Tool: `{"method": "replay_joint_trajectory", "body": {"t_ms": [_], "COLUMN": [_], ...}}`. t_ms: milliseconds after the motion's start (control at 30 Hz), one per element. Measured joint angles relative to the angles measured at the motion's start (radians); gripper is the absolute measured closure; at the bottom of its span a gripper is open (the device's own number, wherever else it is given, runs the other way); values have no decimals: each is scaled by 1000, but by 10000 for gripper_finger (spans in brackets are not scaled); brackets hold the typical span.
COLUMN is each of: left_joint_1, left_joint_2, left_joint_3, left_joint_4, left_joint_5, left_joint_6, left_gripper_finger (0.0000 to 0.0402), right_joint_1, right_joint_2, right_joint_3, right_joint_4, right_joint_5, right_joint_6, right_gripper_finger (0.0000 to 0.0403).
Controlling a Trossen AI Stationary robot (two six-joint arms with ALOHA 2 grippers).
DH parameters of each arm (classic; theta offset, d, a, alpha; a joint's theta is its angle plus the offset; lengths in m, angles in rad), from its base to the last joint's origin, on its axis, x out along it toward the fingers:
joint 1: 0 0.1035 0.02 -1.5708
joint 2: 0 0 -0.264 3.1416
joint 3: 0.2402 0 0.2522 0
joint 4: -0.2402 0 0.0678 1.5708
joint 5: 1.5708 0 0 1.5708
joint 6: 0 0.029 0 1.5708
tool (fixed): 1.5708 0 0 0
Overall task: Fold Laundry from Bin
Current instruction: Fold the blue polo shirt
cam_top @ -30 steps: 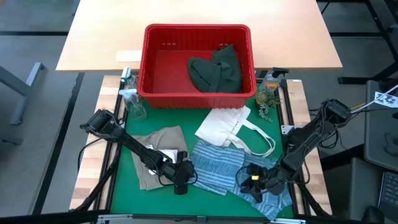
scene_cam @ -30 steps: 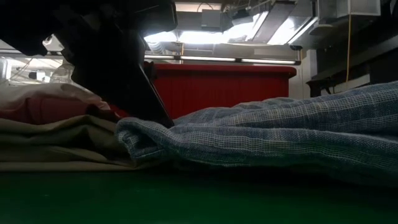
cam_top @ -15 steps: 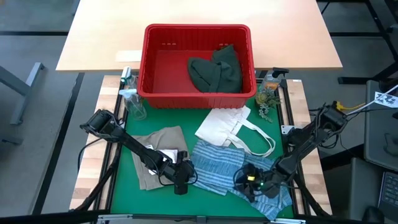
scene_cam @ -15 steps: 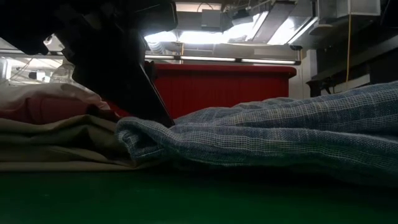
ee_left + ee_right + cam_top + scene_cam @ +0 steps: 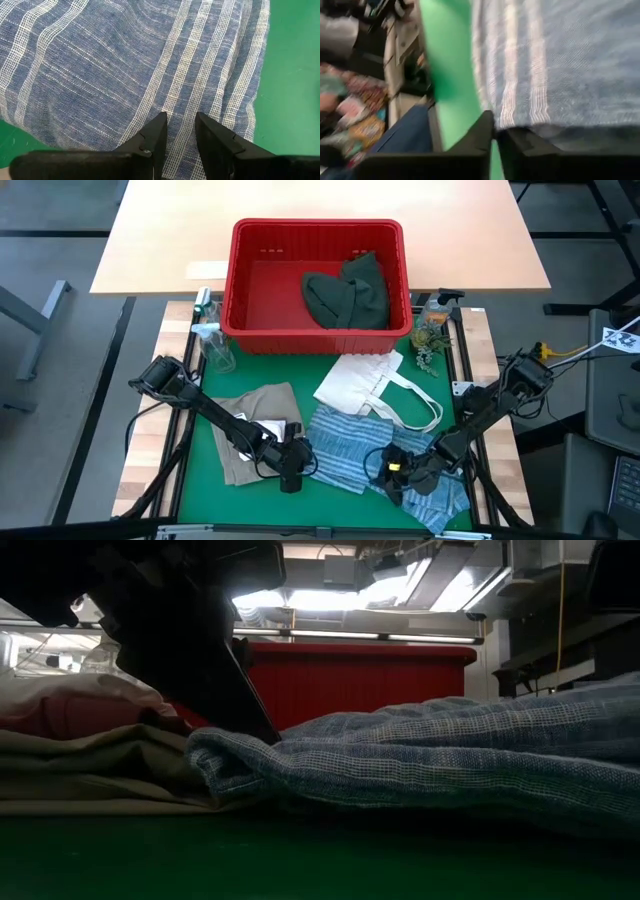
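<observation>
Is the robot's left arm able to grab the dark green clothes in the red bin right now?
Probably not as things stand. The left tool is down on the striped shirt at the near side of the mat, part open at its edge. The dark green garment lies inside the red bin at the far end, behind its wall.

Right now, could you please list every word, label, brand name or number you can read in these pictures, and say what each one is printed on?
None can be read.
The clear plastic spray bottle left of the red slotted plastic bin shows no legible label.
The small bottle with a dark trigger top on the bin's right carries a label too small to read.
The white tag with dark marks at the far right is too small to read.
</observation>
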Motion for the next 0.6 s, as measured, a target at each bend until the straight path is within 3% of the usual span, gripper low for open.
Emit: {"method": "replay_joint_trajectory", "body": {"t_ms": [67, 133, 300, 600], "left_joint_1": [0, 0, 0, 0], "left_joint_2": [0, 0, 0, 0], "left_joint_3": [0, 0, 0, 0], "left_joint_4": [0, 0, 0, -1], "left_joint_5": [0, 0, 0, 20], "left_joint_6": [0, 0, 0, 0], "left_gripper_finger": [305, 305, 305, 305], "right_joint_1": [0, 0, 0, -1], "right_joint_2": [0, 0, -1, -1], "right_joint_3": [13, 23, 31, 31], "right_joint_4": [0, -3, -7, -34], "right_joint_5": [-74, -124, -175, -289], "right_joint_6": [-1, 0, 0, 6], "right_gripper_finger": [393, 381, 364, 383]}}
